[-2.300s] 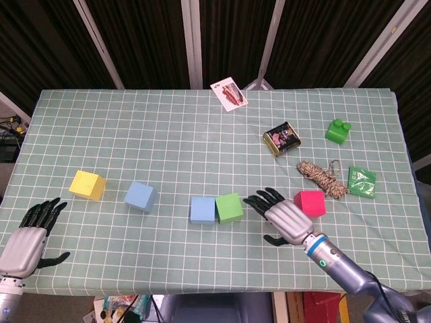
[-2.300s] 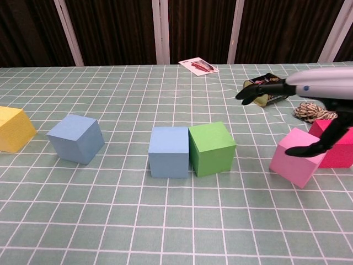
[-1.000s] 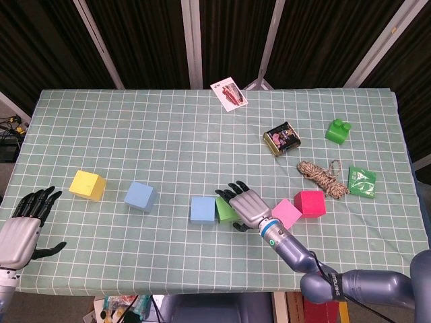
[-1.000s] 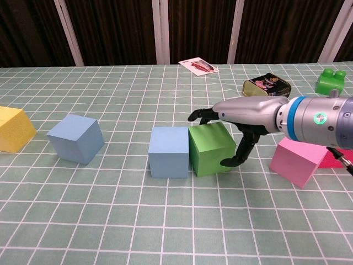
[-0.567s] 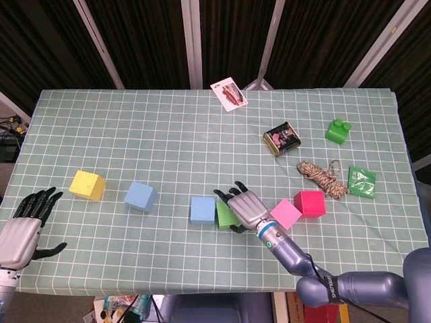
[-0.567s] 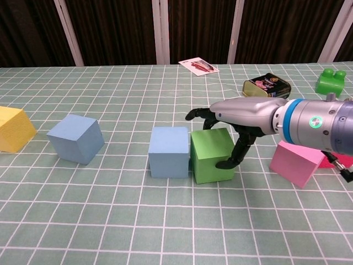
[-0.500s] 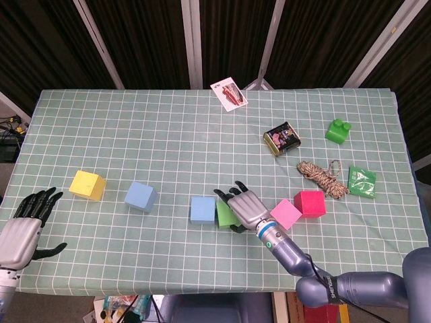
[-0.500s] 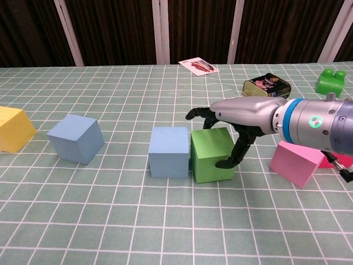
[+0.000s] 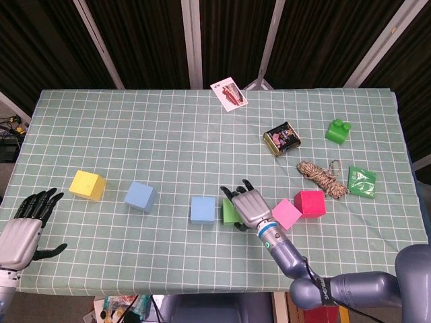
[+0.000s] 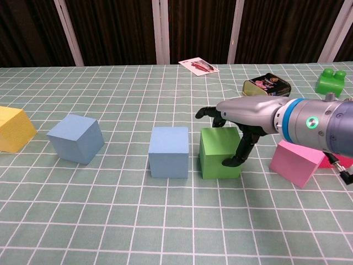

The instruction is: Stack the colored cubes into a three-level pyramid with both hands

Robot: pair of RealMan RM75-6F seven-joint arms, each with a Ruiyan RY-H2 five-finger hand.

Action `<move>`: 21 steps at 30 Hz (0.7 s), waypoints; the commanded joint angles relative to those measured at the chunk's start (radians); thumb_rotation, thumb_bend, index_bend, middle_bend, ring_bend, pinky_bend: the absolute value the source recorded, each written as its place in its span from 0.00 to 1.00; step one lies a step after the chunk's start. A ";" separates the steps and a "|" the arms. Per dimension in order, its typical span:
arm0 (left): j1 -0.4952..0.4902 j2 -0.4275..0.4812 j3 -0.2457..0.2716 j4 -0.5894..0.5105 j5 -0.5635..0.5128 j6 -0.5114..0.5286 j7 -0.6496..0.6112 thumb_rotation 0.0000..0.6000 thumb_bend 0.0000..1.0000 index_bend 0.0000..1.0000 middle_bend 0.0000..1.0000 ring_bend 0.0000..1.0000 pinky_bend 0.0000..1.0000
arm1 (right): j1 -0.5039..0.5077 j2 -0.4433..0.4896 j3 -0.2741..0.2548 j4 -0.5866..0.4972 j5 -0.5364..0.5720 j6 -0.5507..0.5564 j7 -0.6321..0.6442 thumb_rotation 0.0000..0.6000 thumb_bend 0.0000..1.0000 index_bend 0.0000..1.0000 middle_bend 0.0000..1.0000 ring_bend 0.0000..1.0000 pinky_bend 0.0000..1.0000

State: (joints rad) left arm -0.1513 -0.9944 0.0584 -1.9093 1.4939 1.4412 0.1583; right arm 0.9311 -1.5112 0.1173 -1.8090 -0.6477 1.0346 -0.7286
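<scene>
My right hand grips the green cube, fingers over its far side and thumb on its right front face. A gap separates that cube from the light blue cube on its left. A second blue cube and a yellow cube sit further left. Right of the hand lie a pink cube and a red cube. My left hand hovers at the front left edge, holding nothing, fingers spread.
At the back right lie a playing card, a small tin, a green toy brick, a coil of rope and a green packet.
My right hand came from beside the pink cube to the green cube and took hold of it. It has shifted the cube right, opening a gap from the blue cube. The left hand barely moved.
</scene>
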 commanded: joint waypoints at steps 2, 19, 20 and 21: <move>0.002 0.002 -0.002 -0.001 0.002 -0.005 -0.002 1.00 0.09 0.00 0.00 0.00 0.00 | 0.024 -0.007 0.004 -0.022 0.061 0.029 -0.043 1.00 0.30 0.00 0.46 0.20 0.00; 0.011 0.009 -0.012 -0.002 0.005 -0.021 -0.006 1.00 0.09 0.00 0.00 0.00 0.00 | 0.062 -0.034 0.029 -0.057 0.178 0.101 -0.091 1.00 0.30 0.00 0.48 0.20 0.00; 0.012 0.009 -0.012 -0.002 0.006 -0.022 -0.006 1.00 0.09 0.00 0.00 0.00 0.00 | 0.063 -0.035 0.030 -0.059 0.182 0.105 -0.092 1.00 0.30 0.00 0.48 0.20 0.00; 0.012 0.010 -0.013 -0.002 0.006 -0.022 -0.006 1.00 0.09 0.00 0.00 0.00 0.00 | 0.065 -0.036 0.030 -0.060 0.186 0.108 -0.094 1.00 0.30 0.00 0.48 0.20 0.00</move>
State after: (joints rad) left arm -0.1392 -0.9847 0.0455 -1.9114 1.5002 1.4189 0.1520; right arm 0.9949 -1.5464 0.1469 -1.8681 -0.4633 1.1407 -0.8213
